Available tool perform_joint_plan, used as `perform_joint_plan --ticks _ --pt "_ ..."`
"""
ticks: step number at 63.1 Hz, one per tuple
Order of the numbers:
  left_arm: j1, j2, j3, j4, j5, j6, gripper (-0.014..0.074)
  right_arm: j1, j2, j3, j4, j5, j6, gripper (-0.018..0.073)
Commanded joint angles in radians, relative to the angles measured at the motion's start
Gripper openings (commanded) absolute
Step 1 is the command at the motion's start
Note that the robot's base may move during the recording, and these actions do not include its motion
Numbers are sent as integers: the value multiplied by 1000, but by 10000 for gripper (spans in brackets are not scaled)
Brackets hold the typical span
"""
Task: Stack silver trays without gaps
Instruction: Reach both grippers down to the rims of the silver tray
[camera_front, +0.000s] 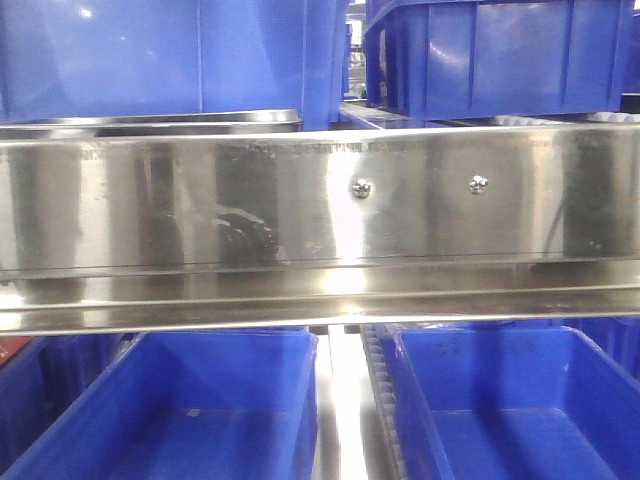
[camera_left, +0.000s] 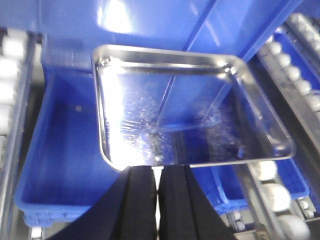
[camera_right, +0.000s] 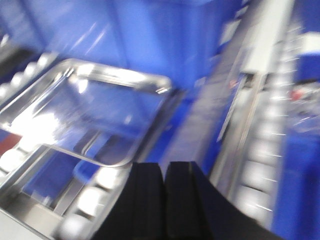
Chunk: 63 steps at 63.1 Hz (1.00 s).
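Front view mostly blocked by long shiny steel rail (camera_front: 250, 220) with two screw heads. Behind it, only rim of shallow rectangular silver steel tray (camera_front: 150, 122) seen, below deep blue plastic bin (camera_front: 150, 50). Left gripper (camera_left: 156, 172) closed and empty, clear of near rim of silver tray (camera_left: 190, 110), which rests over another blue bin (camera_left: 60, 150). Right wrist view blurred: right gripper (camera_right: 162, 167) fingers together at blurred tray (camera_right: 100, 110) corner; whether rim is clamped cannot be told.
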<state>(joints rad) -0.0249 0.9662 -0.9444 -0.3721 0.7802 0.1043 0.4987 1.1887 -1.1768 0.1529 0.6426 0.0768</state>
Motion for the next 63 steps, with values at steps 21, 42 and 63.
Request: perform_joint_plan --ticks 21,42,63 --pt "0 126 -18 -26 -61 13 24 53 366 -296 80 35 82 259" --pt "0 261 -116 -26 -47 13 406 79 485 -383 88 96 89 309" --pt "0 368 -228 -14 28 5 402 94 547 -385 -95 171 211 309"
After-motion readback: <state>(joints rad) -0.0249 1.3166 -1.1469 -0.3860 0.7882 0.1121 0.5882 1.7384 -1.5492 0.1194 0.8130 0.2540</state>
